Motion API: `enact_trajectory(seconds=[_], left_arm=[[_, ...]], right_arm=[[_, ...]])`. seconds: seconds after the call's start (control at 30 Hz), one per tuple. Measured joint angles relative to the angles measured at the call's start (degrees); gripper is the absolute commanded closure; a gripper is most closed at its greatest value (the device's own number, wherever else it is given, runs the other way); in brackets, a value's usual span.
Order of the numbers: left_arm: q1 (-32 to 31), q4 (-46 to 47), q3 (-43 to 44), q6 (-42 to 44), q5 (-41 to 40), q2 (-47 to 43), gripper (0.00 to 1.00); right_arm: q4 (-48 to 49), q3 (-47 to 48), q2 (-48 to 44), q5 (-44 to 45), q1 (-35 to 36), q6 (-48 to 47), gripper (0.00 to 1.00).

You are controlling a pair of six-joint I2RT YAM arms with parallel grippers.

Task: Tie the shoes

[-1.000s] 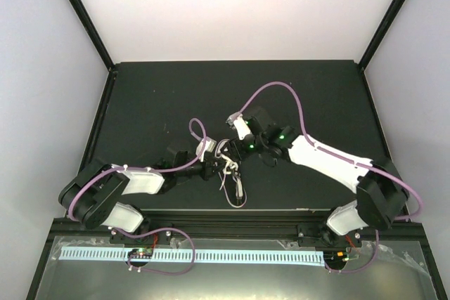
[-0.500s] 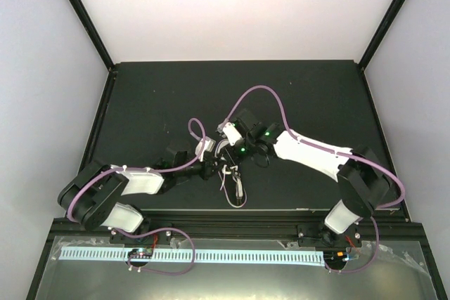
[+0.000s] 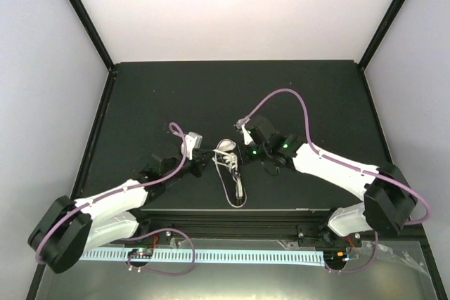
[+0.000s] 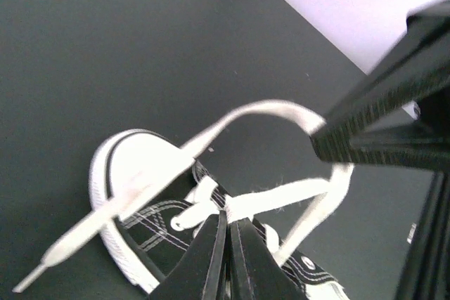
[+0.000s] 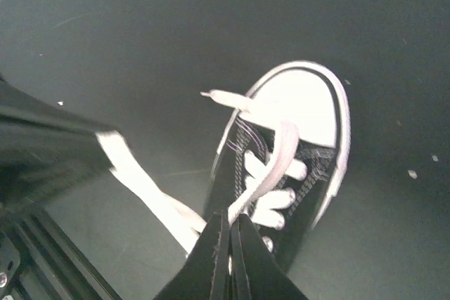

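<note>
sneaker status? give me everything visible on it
The sneaker is small, black canvas with white stitching, a white rubber toe cap and a white sole rim. It sits upright on its sole on the dark table, between the two arms. Its white laces are threaded, with no bow yet: the left gripper and right gripper, both shut, each pinch a strand; one loose end runs past the toe cap.
</note>
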Motion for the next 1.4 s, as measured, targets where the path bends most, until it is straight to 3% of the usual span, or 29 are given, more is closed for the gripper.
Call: enact_trajectory(seconds=[0.13,0.2,0.37,0.47,0.63,0.93,1.1,1.4], left_arm=[[0.0,-4.7,-0.02,2.56,-4.61,-5.09,0.98],[0.0,-6.95,-0.02,3.98,-5.9,-5.81,0.99],[0.0,-13.46,-0.02,6.54,-6.93,-5.81,0.98],[0.0,-16.17,0.0,6.82,-6.6,-5.66,0.99],[0.0,-20.35,0.0,4.7,-6.56,-4.46,0.98],[0.0,-21.73,0.0,-1.77,-5.16,-1.11,0.99],[0.0,-21.66,0.0,-2.97,-4.81,-0.7,0.98],[0.0,-21.44,0.0,-4.0,-4.24,-0.04,0.98]], right_arm=[[1.51,-5.79,-2.56,1.05,0.0,3.23,0.97],[2.23,-8.68,-2.56,0.85,0.0,4.9,0.91],[2.91,-14.62,-3.02,-1.05,0.0,8.5,0.49],[2.16,-16.11,-5.35,-1.22,-0.35,7.78,0.41],[-0.76,-9.73,-5.05,-1.03,-2.82,0.76,0.45],[-2.34,6.08,10.84,-2.84,-1.07,-15.82,0.53],[-3.34,8.04,17.25,-2.73,0.42,-19.74,0.55],[-2.82,9.66,19.98,-0.13,0.44,-21.38,0.63]])
